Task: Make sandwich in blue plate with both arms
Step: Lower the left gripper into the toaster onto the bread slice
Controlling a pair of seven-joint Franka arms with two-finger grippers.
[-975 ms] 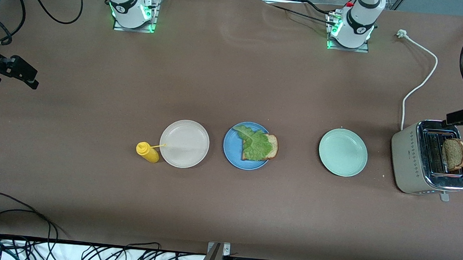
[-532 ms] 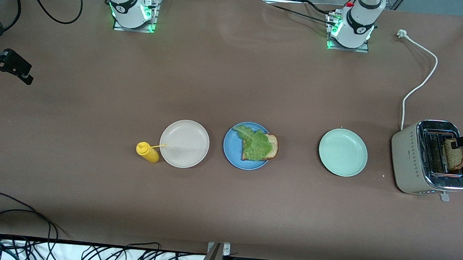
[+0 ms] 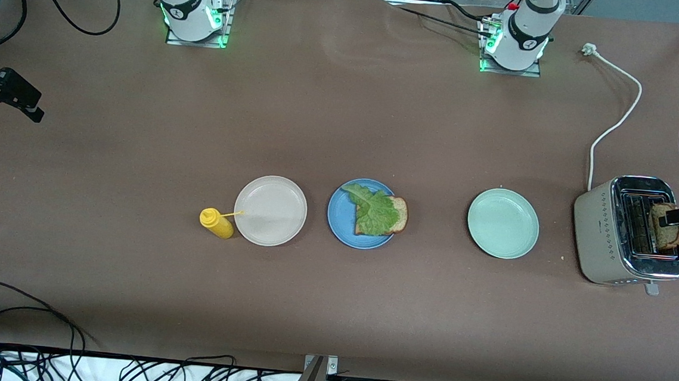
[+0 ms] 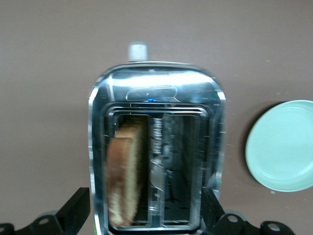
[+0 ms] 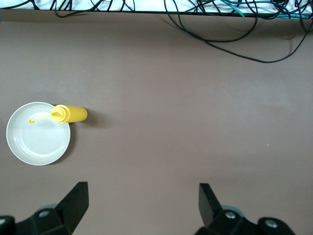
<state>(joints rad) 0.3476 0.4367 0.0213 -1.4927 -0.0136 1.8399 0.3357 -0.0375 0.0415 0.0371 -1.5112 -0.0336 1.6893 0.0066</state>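
Left jaws wide, straddling toaster (image 4: 156, 147) and bread slice (image 4: 124, 176).

Green lettuce (image 3: 375, 212), blue plate (image 3: 340, 217)

You are working in a robotics lab: arm bases (image 3: 194, 10) bolted to a brown worktop (image 3: 331, 309), loose cables (image 3: 7, 334) along its edge.

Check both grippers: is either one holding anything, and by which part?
Nothing is held. The left gripper hangs open over the toaster and its bread slice; the right gripper waits open over bare table.
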